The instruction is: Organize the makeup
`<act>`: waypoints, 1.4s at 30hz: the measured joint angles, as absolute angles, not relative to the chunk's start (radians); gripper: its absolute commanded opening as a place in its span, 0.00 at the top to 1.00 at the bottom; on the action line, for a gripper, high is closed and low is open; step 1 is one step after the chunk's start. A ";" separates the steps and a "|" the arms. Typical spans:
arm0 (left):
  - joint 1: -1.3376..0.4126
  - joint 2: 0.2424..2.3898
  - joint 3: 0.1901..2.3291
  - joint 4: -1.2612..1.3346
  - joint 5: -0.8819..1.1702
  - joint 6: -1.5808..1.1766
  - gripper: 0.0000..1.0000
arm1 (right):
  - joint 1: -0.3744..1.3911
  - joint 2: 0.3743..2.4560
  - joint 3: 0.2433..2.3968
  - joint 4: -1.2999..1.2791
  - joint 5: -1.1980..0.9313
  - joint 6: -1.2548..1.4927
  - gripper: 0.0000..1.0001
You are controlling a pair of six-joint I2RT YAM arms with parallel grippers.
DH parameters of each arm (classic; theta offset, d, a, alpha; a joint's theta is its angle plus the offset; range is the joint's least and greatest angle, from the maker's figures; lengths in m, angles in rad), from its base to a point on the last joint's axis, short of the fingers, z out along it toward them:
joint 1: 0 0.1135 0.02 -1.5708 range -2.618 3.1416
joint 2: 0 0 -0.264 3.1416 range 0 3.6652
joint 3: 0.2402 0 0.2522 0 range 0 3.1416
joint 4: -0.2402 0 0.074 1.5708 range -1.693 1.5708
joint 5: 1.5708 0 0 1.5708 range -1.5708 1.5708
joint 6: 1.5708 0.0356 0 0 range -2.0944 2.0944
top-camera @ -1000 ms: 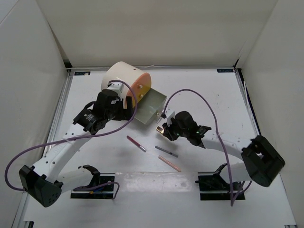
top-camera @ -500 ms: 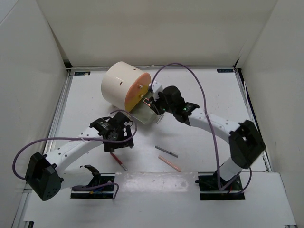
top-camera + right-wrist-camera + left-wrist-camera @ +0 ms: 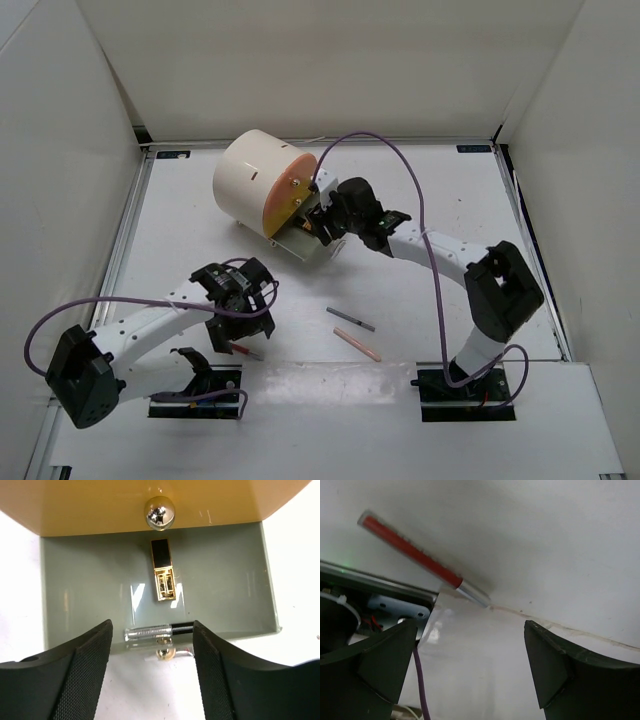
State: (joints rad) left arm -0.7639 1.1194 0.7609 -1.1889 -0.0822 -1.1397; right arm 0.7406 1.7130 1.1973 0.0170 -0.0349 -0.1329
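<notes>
A red-pink pencil with a silver cap lies on the table just beyond my open, empty left gripper. In the top view it lies near the left gripper. A grey pencil and a peach pencil lie mid-table. My right gripper is open and empty at the front of an open grey-green drawer. The drawer holds a gold-and-black lipstick and a clear tube with a black cap. The right gripper also shows in the top view.
The big cream cylinder with its orange front lies at the back left, the drawer sticking out below it. A silver knob sits on the orange front. White walls enclose the table. Purple cables loop over both arms.
The left gripper moved toward the near left and the red-pink pencil shifted with it. The right gripper swung from mid-table up to the drawer front.
</notes>
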 measured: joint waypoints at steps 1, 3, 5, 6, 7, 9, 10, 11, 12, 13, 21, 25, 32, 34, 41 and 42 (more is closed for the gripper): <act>-0.772 1.110 0.750 -1.198 -0.071 -1.158 0.02 | 0.741 1.699 1.188 0.019 -0.035 -0.133 0.30; -0.786 1.083 0.723 -1.203 -0.058 -1.192 0.02 | 0.740 1.663 1.161 0.027 -0.035 -0.130 0.28; -0.796 1.056 0.691 -1.206 -0.047 -1.236 0.02 | 0.740 1.634 1.141 0.030 -0.036 -0.126 0.27; -0.799 1.042 0.672 -1.206 -0.043 -1.271 0.02 | 0.740 1.623 1.132 0.033 -0.036 -0.122 0.27; -0.802 1.026 0.649 -1.199 -0.043 -1.307 0.03 | 0.739 1.611 1.122 0.033 -0.036 -0.120 0.26; -0.808 0.989 0.604 -1.190 -0.059 -1.387 0.03 | 0.739 1.588 1.099 0.033 -0.036 -0.114 0.26; -0.809 0.970 0.587 -1.192 -0.074 -1.430 0.03 | 0.739 1.573 1.085 0.031 -0.036 -0.112 0.26; -0.809 0.954 0.579 -1.192 -0.093 -1.468 0.03 | 0.739 1.562 1.077 0.025 -0.036 -0.111 0.26; -0.809 0.942 0.574 -1.190 -0.113 -1.500 0.04 | 0.739 1.549 1.069 0.023 -0.036 -0.108 0.26; -0.810 0.931 0.570 -1.179 -0.136 -1.533 0.04 | 0.739 1.536 1.064 0.019 -0.036 -0.106 0.26; -0.811 1.032 0.501 -1.048 -0.208 -1.667 0.15 | 0.738 1.402 1.031 -0.005 -0.021 -0.086 0.26; -0.811 1.069 0.495 -1.040 -0.207 -1.681 0.29 | 0.738 1.375 1.030 -0.012 0.021 -0.086 0.26; -0.786 1.038 0.474 -1.037 -0.192 -1.670 0.56 | 0.735 1.368 1.011 -0.036 0.050 -0.086 0.26; -0.770 1.047 0.479 -1.019 -0.192 -1.649 0.64 | 0.734 1.367 1.011 -0.040 0.053 -0.086 0.26; -0.742 1.195 0.559 -0.937 -0.212 -1.573 0.90 | 0.734 1.358 1.009 -0.055 0.076 -0.086 0.26; -0.741 1.211 0.569 -0.929 -0.218 -1.560 0.91 | 0.733 1.351 1.006 -0.054 0.080 -0.086 0.26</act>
